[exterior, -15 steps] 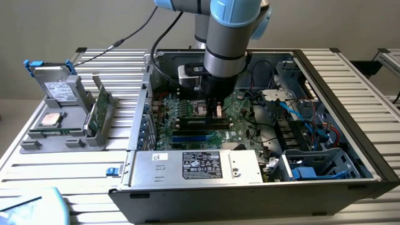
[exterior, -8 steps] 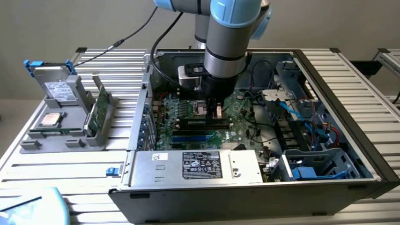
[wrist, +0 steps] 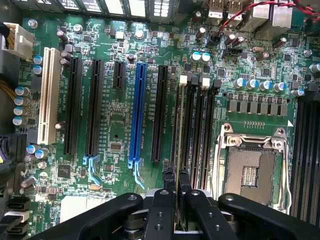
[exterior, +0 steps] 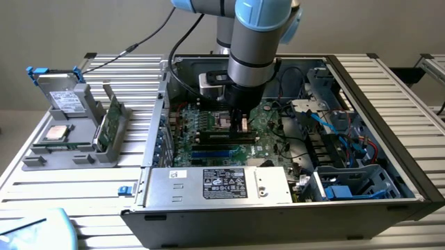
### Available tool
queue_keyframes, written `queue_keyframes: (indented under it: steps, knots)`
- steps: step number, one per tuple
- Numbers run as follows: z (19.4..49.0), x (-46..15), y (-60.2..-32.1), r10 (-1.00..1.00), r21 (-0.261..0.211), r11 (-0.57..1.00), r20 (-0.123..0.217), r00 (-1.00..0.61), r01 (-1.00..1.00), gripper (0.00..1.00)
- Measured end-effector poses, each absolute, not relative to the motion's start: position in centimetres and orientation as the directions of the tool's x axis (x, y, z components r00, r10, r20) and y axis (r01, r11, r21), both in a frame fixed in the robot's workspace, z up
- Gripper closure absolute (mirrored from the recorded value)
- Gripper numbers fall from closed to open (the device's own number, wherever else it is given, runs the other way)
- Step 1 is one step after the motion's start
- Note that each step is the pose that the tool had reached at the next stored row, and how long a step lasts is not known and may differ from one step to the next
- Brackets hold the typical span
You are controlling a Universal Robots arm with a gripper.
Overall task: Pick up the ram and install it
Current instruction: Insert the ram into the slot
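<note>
Inside the open computer case (exterior: 278, 223), the pincer (wrist: 177, 189) is clamped on the ram (wrist: 179, 130), which it holds edge-on along the black memory slots (wrist: 202, 130) beside the empty CPU socket (wrist: 250, 172). Seating it cleanly likely calls for keeping the strip upright, matched to one slot and pressed down evenly.

An open computer case (exterior: 278, 224) lies on a slatted table (exterior: 70, 182), its power supply (exterior: 222, 185) nearest the camera. Its motherboard (wrist: 117, 115) carries a blue slot (wrist: 137, 110), a white slot (wrist: 47, 95) and a processor socket (wrist: 250, 172). At the exterior view's left, a grey holder (exterior: 41, 156) keeps a green card (exterior: 108, 127) on edge.
</note>
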State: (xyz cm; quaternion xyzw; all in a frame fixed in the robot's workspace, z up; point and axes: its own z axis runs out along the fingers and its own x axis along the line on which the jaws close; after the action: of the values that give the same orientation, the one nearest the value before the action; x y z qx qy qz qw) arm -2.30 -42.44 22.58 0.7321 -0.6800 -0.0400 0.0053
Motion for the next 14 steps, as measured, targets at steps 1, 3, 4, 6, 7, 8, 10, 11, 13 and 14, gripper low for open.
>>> queue_keyframes:
  steps: [1, 3, 4, 6, 7, 8, 10, 11, 13, 14]
  knots:
    - [22.58, -2.3, -42.44, -0.996, 0.062, -0.075, -0.051, 0.072, -0.995, 0.86]
    - [22.56, -2.3, -42.44, -0.996, 0.062, -0.075, -0.051, 0.072, -0.995, 0.86]
    - [22.54, -2.3, -42.44, -0.996, 0.062, -0.075, -0.051, 0.072, -0.995, 0.86]
    - [22.5, -2.3, -42.44, -0.996, 0.062, -0.075, -0.051, 0.072, -0.995, 0.86]
    - [22.48, -2.3, -42.44, -0.996, 0.062, -0.075, -0.051, 0.072, -0.995, 0.86]
    - [22.47, -2.3, -42.44, -0.996, 0.062, -0.075, -0.051, 0.072, -0.995, 0.86]
    - [22.45, -2.3, -42.44, -0.996, 0.062, -0.075, -0.051, 0.072, -0.995, 0.86]
    - [22.45, -2.3, -42.43, -0.996, 0.062, -0.075, -0.051, 0.072, -0.995, 0.86]
    - [22.43, -2.3, -42.42, -0.996, 0.062, -0.075, -0.052, 0.072, -0.995, 0.86]
    - [22.43, -2.3, -42.41, -0.996, 0.062, -0.075, -0.052, 0.072, -0.995, 0.86]
